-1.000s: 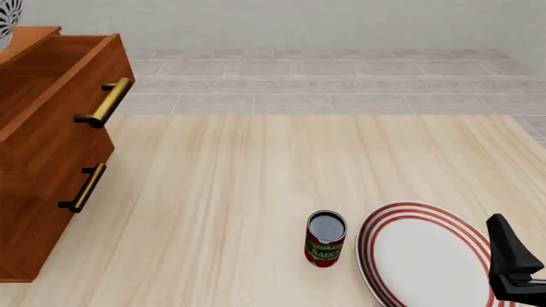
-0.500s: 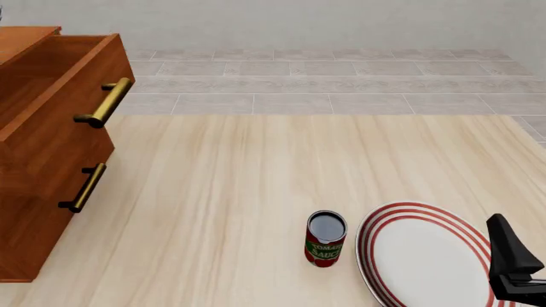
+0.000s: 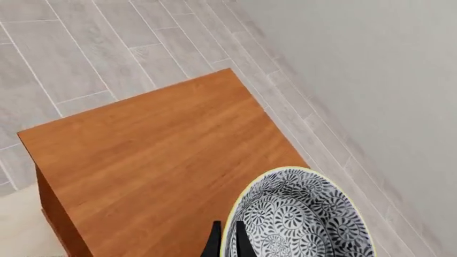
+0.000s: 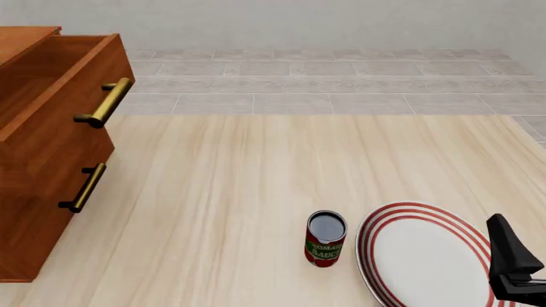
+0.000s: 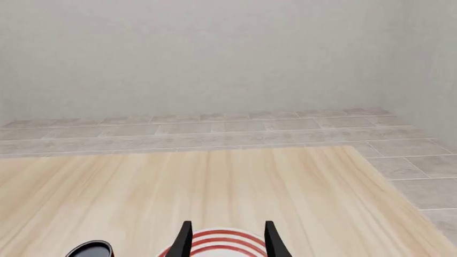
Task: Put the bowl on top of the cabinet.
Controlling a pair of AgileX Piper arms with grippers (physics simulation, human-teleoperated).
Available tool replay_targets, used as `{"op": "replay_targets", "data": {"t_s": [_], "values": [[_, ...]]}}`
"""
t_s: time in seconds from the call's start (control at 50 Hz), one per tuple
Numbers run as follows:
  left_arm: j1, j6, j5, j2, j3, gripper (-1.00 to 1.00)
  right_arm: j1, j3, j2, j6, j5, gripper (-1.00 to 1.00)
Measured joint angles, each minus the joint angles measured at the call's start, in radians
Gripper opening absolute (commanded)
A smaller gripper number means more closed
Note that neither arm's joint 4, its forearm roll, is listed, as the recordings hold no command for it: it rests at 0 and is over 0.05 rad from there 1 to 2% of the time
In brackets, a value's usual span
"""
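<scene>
The left end effector (image 3: 225, 241) is clamping its fingers together on the bowl's rim. The right end effector (image 5: 226, 238) is sitting at four o'clock in the front view, fingers parted.

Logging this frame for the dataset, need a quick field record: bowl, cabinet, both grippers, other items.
bowl: held at its rim by the left gripper, over the cabinet top; contact with the top cannot be told
cabinet: table's left side, top drawer pulled open, lower one shut
left gripper: shut on bowl rim, seen only in its wrist view
right gripper: open, empty, over the plate
can: upright, just left of the plate
</scene>
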Motion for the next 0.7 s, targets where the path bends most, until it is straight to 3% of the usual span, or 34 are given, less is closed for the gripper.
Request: {"op": "replay_targets", "data": {"t_s": [0.7], "values": [[0.078,-0.024,-0.02,0.035,0.006,-1.0,0.002,0.0,0.001,-0.004,0.002,1.0]]}}
